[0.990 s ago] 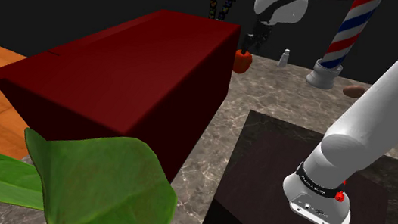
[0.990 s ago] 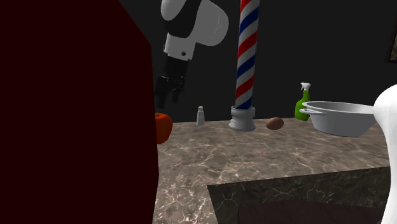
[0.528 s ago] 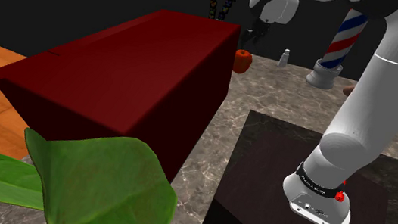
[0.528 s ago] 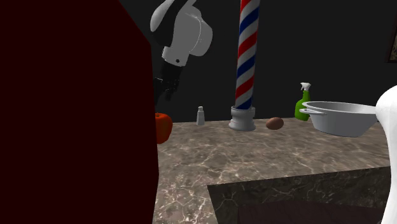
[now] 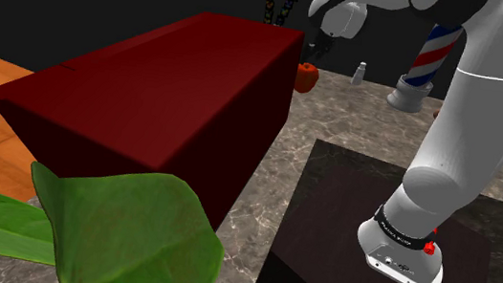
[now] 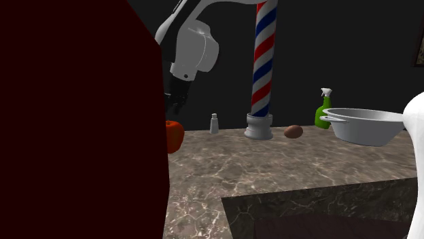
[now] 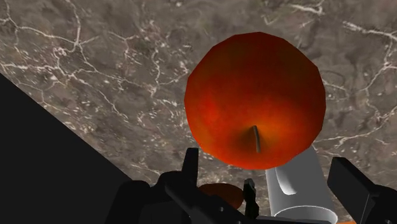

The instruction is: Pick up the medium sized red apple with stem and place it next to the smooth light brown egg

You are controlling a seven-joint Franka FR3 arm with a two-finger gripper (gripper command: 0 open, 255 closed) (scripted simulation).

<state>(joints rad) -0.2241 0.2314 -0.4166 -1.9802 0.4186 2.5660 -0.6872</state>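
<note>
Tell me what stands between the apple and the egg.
In the second exterior view, a small white shaker and the striped pole's grey base stand on the counter between the apple and the egg.

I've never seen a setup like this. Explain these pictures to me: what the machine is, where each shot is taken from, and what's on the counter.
The machine is a white robot arm mounted on a dark stand. It ends in a black gripper, which is a two-fingered clamp. One picture looks down from beside the arm's base. Another looks low across the counter. The third comes from a camera on the hand itself, looking past the fingers.

On the marble counter sit a red apple, a brown egg, a small white shaker, a striped barber pole, a green spray bottle and a grey bowl. A large dark red box stands beside them.

Nothing is held: the gripper is open and hovers above the apple.
</note>
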